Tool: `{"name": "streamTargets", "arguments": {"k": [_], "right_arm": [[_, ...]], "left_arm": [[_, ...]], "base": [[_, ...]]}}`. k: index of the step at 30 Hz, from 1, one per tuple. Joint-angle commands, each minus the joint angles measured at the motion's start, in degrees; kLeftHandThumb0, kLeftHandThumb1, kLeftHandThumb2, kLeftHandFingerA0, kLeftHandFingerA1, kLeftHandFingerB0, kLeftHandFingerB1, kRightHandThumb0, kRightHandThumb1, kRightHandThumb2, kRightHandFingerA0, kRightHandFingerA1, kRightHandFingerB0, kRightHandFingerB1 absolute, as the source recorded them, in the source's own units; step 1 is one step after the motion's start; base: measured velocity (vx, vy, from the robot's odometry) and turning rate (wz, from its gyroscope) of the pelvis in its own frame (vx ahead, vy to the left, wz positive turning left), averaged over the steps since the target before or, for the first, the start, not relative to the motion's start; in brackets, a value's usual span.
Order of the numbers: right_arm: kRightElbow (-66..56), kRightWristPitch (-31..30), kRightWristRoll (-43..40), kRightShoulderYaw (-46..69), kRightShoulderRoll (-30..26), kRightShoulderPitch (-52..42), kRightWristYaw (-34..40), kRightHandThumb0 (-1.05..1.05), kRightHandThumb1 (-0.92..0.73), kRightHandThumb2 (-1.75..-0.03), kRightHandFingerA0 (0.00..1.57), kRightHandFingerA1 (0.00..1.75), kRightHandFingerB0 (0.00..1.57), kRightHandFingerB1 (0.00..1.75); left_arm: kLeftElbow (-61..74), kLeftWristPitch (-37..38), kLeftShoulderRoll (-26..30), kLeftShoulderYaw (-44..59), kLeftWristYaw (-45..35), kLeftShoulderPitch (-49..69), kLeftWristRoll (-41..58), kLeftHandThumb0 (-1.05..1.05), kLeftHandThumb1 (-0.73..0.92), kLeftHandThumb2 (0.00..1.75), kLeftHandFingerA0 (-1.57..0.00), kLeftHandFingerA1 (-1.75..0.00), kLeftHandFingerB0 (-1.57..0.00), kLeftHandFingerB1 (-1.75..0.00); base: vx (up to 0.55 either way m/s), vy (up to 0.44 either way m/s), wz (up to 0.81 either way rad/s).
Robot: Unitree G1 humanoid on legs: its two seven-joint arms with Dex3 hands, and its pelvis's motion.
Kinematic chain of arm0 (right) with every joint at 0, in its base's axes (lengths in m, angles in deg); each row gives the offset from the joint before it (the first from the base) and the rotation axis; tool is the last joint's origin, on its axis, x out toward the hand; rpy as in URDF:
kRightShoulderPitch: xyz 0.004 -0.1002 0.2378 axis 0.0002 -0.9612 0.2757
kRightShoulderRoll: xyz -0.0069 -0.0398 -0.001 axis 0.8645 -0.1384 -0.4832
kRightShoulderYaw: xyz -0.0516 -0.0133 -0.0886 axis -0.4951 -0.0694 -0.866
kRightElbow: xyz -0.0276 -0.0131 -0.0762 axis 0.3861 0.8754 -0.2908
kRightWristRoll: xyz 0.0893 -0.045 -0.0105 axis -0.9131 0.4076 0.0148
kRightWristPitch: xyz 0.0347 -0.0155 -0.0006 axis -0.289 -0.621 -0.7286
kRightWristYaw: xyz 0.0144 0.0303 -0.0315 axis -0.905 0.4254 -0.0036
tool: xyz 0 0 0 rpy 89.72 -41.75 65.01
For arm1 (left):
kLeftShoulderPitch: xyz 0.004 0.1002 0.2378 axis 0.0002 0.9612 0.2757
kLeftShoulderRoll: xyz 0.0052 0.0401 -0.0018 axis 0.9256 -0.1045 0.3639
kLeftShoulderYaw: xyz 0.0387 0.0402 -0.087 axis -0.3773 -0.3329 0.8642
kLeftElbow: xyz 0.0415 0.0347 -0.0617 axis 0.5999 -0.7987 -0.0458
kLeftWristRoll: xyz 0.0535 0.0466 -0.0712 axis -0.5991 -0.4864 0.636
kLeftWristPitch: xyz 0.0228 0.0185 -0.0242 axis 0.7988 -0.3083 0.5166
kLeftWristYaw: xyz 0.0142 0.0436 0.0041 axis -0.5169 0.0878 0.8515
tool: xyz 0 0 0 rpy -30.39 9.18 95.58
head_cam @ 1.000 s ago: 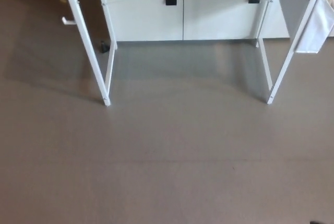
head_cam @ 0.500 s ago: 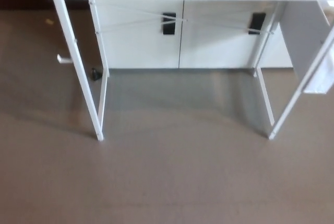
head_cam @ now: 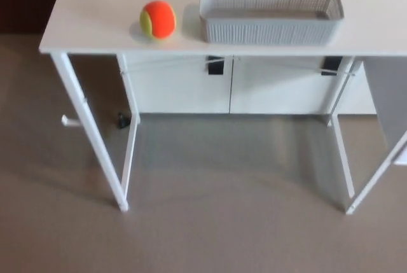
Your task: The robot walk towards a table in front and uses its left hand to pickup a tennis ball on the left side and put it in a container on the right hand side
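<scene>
Orange-yellow ball [head_cam: 158,20] on table [head_cam: 82,12], just left of basket [head_cam: 272,15], not touching; likely light, springy, fuzzy (good friction), grasp across its middle; neither hand shows, state unknown.

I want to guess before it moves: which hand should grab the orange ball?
Probably the left: the ball sits on the table left of the basket, on that arm's side. Neither hand is in view yet.

An orange and yellow-green tennis ball [head_cam: 158,20] rests on the white desk [head_cam: 89,18], just left of an empty grey ribbed rectangular container [head_cam: 271,23], not touching it.
</scene>
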Motion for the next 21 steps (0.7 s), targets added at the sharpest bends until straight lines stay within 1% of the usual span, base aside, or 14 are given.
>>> {"name": "streamTargets", "arguments": {"k": [1,5,6,7,9,11,12,15,16,21], "right_arm": [[-1.9,-1.2,-0.5,0.5,0.1,-1.8,-0.6,-0.14,-0.63,-1.05,0.15,0.59,0.02,0.50],[-3.2,-2.0,-0.8,0.5,-0.1,-2.9,-1.7,-0.16,-0.64,-1.05,0.12,0.57,0.00,0.48],[-2.5,-1.7,-0.7,0.5,-0.1,-2.6,-1.6,-0.16,-0.64,-1.06,0.13,0.58,0.02,0.50],[-1.2,-1.0,-0.5,0.4,-0.1,-2.2,-1.5,-0.16,-0.64,-1.06,0.13,0.58,0.02,0.50],[-1.7,-2.2,-0.2,0.2,-0.2,-2.4,-1.7,-0.19,-0.64,-1.05,0.11,0.57,0.00,0.48],[-0.8,-1.8,-0.1,0.3,-0.2,-2.4,-1.5,-0.19,-0.63,-1.05,0.11,0.57,0.00,0.48],[-1.3,-1.9,-0.2,0.3,0.0,-2.6,-1.5,-0.18,-0.63,-1.04,0.12,0.57,0.00,0.48],[-3.0,-2.9,0.1,0.0,0.1,-3.0,-1.7,-0.18,-0.64,-1.05,0.13,0.58,0.00,0.48],[-2.5,-2.3,-0.1,0.1,0.1,-2.8,-1.6,-0.17,-0.65,-1.06,0.11,0.57,0.00,0.48],[-2.1,-2.3,-1.1,0.3,0.3,-2.5,-2.5,-0.19,-0.65,-1.07,0.10,0.57,0.00,0.48]], "left_arm": [[-0.9,2.3,1.0,0.5,0.1,0.4,0.2,-0.19,0.63,0.59,-0.36,-0.34,-0.27,-0.31],[-2.5,3.1,1.1,0.5,0.5,0.3,-0.1,-0.18,0.62,0.59,-0.37,-0.34,-0.28,-0.31],[-3.0,3.4,1.2,0.5,0.7,0.2,-0.1,-0.18,0.61,0.58,-0.38,-0.34,-0.29,-0.31],[-3.6,3.7,1.3,0.6,0.9,0.1,-0.3,-0.18,0.61,0.58,-0.38,-0.34,-0.29,-0.31],[-4.1,3.8,1.5,0.7,0.8,0.0,-0.2,-0.19,0.61,0.58,-0.38,-0.34,-0.30,-0.31],[-4.9,4.8,1.6,0.5,0.8,0.2,-0.4,-0.20,0.61,0.58,-0.38,-0.35,-0.29,-0.31],[-5.4,5.0,1.7,0.7,0.2,0.1,0.0,-0.20,0.61,0.58,-0.35,-0.35,-0.29,-0.31],[-5.0,4.8,1.7,0.7,0.3,0.2,0.1,-0.20,0.62,0.58,-0.35,-0.34,-0.28,-0.31],[-5.1,4.9,1.8,0.7,0.5,0.1,0.0,-0.19,0.61,0.58,-0.37,-0.35,-0.29,-0.31],[-4.8,4.8,1.8,0.5,1.1,0.2,-0.1,-0.20,0.60,0.58,-0.37,-0.35,-0.29,-0.31]], "base": [[0.36,0.255,-0.29],[0.37,0.371,-0.44],[0.29,0.234,-0.06],[0.34,0.180,-0.03],[0.26,0.122,0.07],[0.24,0.071,0.13],[0.24,0.008,0.16],[0.21,-0.062,0.09],[0.22,-0.122,0.18],[0.25,-0.191,0.15]]}}
